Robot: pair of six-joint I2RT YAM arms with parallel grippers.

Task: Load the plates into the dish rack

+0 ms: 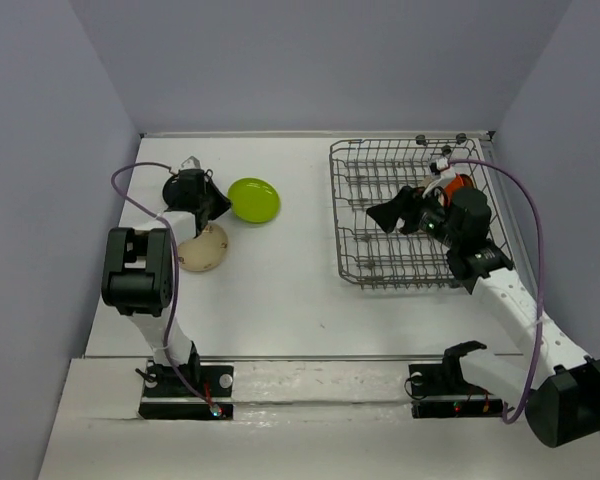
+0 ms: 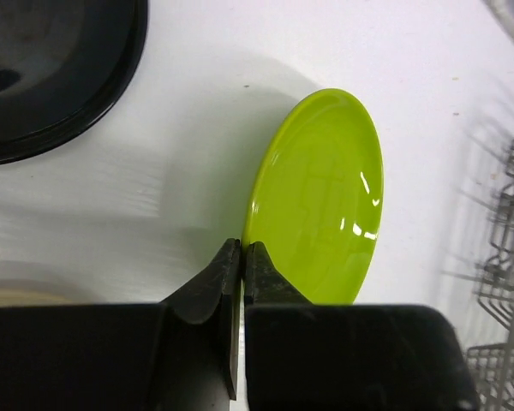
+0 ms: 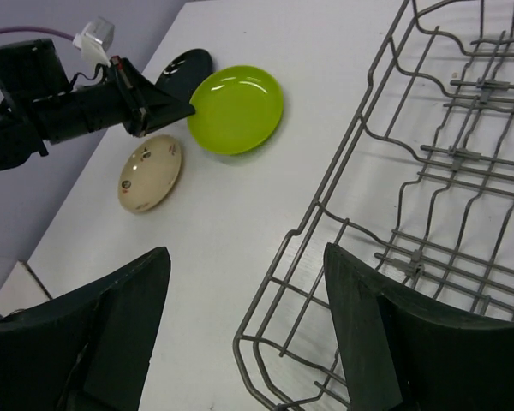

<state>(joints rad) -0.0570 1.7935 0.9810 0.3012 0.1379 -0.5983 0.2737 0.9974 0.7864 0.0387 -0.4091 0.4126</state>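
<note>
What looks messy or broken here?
Nothing stands out. The lime green plate is held up by the left gripper, and the cream plate and black plate rest on the table, with no breaks showing. Nothing is spilled, and the dish rack sits straight. The left gripper is shut on the lime green plate's edge.

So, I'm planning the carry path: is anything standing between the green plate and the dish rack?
Nothing visible: bare table lies between the lime green plate and the left wall of the dish rack. The open right gripper hovers over the rack's left part, though.
</note>
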